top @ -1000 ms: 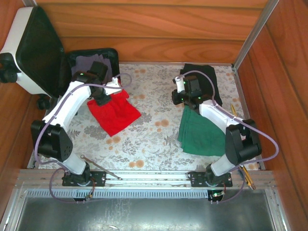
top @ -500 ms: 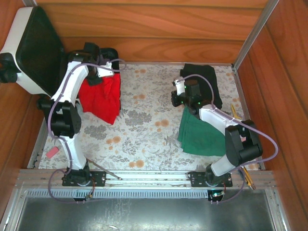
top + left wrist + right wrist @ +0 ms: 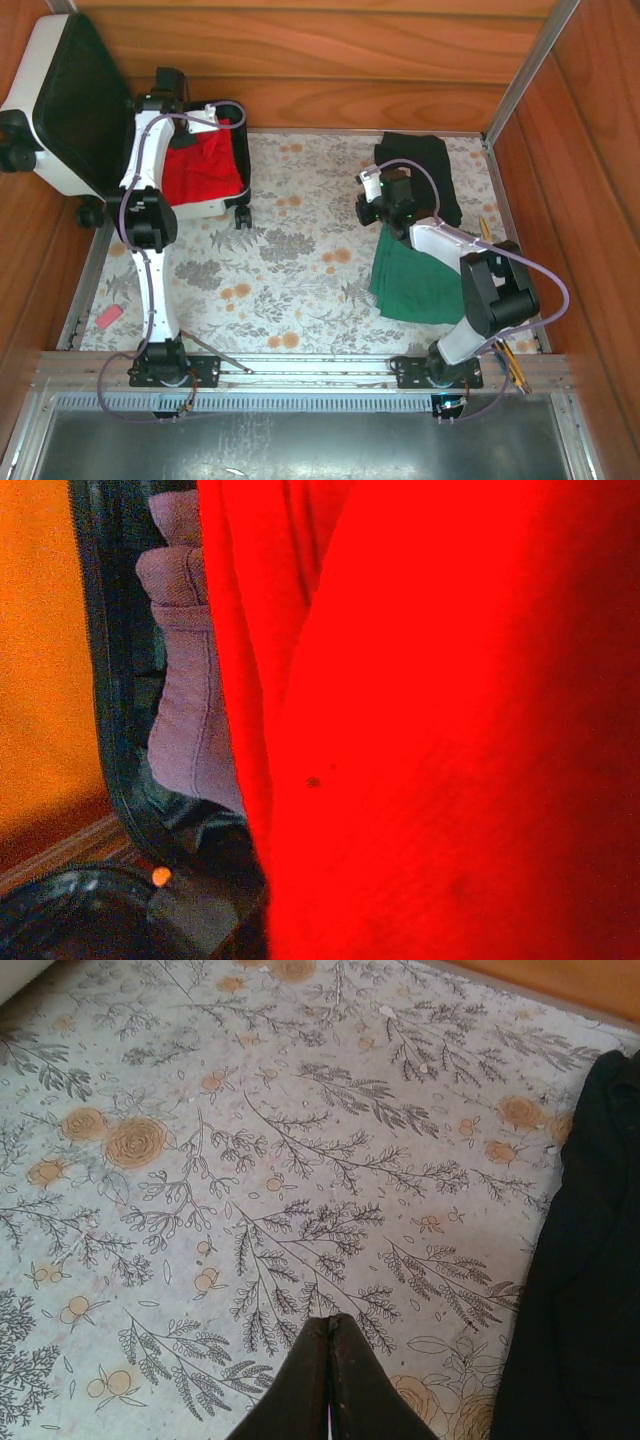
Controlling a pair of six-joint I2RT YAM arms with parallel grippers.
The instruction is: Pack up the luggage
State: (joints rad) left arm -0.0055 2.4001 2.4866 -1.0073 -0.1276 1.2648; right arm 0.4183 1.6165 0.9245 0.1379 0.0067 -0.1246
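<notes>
Item 1, far left: the luggage (image 3: pixel 60 110), one, open. Its lid stands upright against the wooden wall. Its lined tray lies flat beside the lid at the back left of the table.

Item 2: my left claw (image 3: pixel 168 88), reaching over that tray. It is clenched, and the red cloth (image 3: pixel 200 170), one, hangs right against my wrist camera, so I judge it pinched. Most of the cloth already lies in the tray.

Item 3: a purple garment (image 3: pixel 185 680), one, inside the tray beside the red.

Step in hand: laying the red cloth into the case. Next move calls for letting go, then lifting clear of the tray rim without dragging fabric out.

Item 4, right of centre: my right claw (image 3: pixel 332 1322), fingers pressed together on nothing, low over the floral table cover (image 3: pixel 250 1160).

Item 5: green cloth (image 3: pixel 415 280), one, not yet packed, near me.

Item 6: black cloth (image 3: pixel 425 165), one, not yet packed, just beside the right claw.
</notes>
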